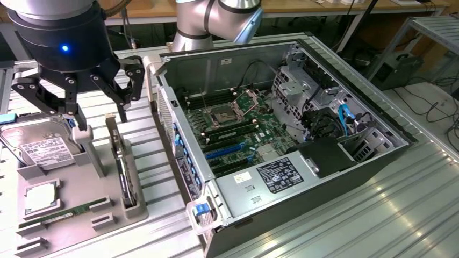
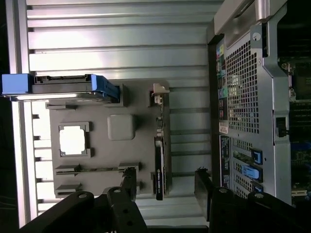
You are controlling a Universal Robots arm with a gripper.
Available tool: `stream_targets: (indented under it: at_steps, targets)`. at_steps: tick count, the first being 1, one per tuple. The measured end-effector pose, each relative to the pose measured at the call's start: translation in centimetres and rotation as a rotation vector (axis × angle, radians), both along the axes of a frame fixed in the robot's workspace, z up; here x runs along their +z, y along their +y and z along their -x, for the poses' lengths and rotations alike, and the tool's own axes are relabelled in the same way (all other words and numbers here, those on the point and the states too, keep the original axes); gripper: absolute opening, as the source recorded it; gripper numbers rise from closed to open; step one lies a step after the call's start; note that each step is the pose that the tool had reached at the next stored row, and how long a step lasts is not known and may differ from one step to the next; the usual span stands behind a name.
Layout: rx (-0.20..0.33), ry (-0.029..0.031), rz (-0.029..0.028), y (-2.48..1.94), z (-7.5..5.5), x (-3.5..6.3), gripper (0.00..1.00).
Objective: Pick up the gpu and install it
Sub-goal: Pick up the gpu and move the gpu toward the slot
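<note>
The gpu [image 1: 127, 180] stands on edge in a slot of the grey parts holder [image 1: 80, 185], a thin dark card with its pale metal bracket [image 1: 111, 128] at the far end. In the wrist view the gpu [image 2: 159, 162] runs lengthwise, and its bracket [image 2: 158, 92] is at the end away from the fingers. My gripper [image 1: 99, 110] hangs open above the holder, over the bracket end of the card and apart from it. Nothing sits between its fingers [image 2: 129, 180]. The card lies between the two fingertips in the wrist view, below them.
An open computer case [image 1: 337, 161] lies at the exterior view's right of the holder, its motherboard [image 1: 237, 134] with blue slots exposed. The holder also carries a hard drive [image 1: 37, 145], a CPU [image 1: 42, 196] and a green RAM stick [image 1: 68, 210]. The ribbed metal table [image 1: 373, 215] surrounds everything.
</note>
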State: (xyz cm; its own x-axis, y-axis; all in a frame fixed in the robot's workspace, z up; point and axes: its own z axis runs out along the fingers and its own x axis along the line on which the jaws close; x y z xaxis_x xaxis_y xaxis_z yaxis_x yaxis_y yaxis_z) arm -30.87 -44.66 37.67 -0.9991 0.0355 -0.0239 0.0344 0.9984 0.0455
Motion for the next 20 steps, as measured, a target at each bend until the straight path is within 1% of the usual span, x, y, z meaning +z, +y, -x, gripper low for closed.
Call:
stream_targets:
  at_steps: [12,20]
  targets:
    - [0.015,-0.0002,-0.0003,-0.07,0.00,-0.37,0.60]
    - [0.033,-0.0001,-0.0002,-0.14,0.00,-0.86,0.60]
